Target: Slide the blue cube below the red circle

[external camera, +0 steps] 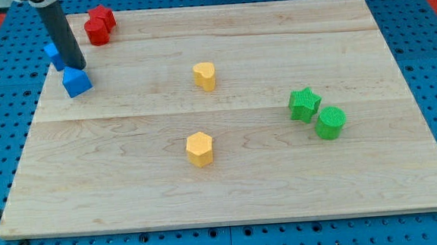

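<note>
A blue triangle (76, 82) lies near the board's left edge, in the upper left part. My tip (79, 67) rests right at its upper edge, touching or nearly touching it. The blue cube (52, 54) sits just up and left, partly hidden behind the rod. The red circle (97, 31) is a red cylinder up and right of the cube, near the board's top edge. A red star (105, 15) touches it on its upper right.
A yellow heart-like block (205, 75) sits mid-board, and a yellow hexagon (199, 149) lies below it. A green star (304, 105) and a green cylinder (329, 122) stand together at the right. The wooden board (231, 201) lies on a blue pegboard.
</note>
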Controlling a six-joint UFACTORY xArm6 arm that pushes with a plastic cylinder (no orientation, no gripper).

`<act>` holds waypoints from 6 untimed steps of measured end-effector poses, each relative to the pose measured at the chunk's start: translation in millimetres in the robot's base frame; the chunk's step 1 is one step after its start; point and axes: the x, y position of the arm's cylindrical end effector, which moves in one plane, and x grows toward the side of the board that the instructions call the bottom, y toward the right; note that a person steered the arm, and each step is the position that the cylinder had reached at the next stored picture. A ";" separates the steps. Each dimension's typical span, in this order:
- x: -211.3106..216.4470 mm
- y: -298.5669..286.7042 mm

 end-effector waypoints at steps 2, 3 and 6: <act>8.5 -70.3; -41.8 -58.6; 9.7 67.2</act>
